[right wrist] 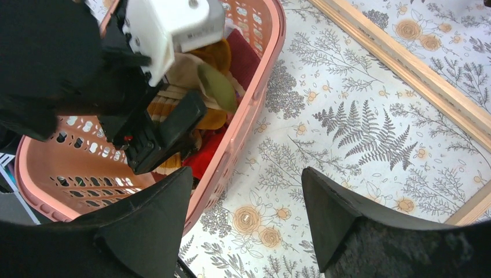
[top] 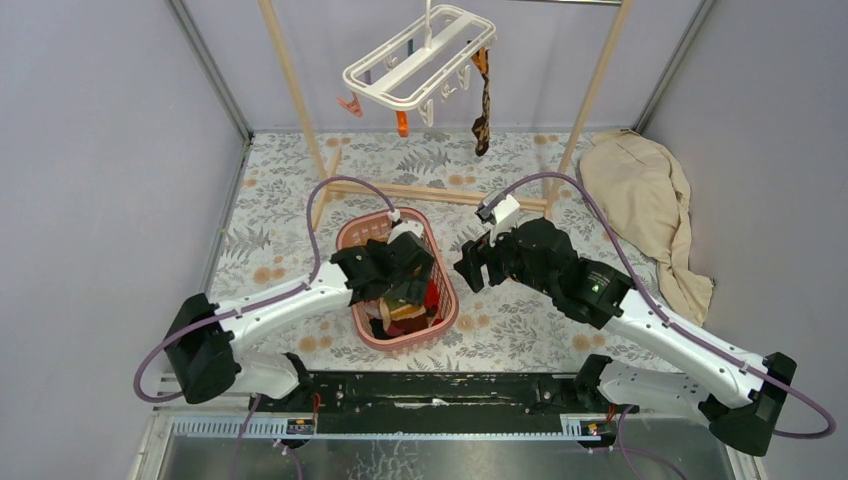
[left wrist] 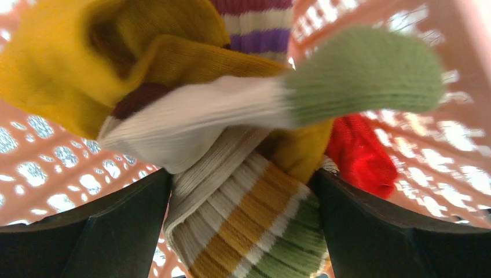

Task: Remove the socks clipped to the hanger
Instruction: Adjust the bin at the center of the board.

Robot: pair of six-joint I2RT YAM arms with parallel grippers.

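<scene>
The white hanger (top: 415,62) hangs from the rod at the top, with one brown argyle sock (top: 484,105) clipped at its right end. My left gripper (top: 402,292) is down in the pink basket (top: 448,300) among dropped socks. In the left wrist view its jaws stand open (left wrist: 243,231), and a cream, mustard and green striped sock (left wrist: 255,226) lies between the fingers (left wrist: 116,231). A mustard sock (left wrist: 87,58) and a red sock (left wrist: 359,150) lie beyond. My right gripper (top: 470,265) (right wrist: 246,197) hovers open and empty just right of the basket rim (right wrist: 255,98).
The wooden rack (top: 300,100) frames the hanger, and its base bar (top: 430,192) crosses the floral mat behind the basket. A large beige cloth (top: 645,200) lies at the right wall. Grey walls close in on both sides.
</scene>
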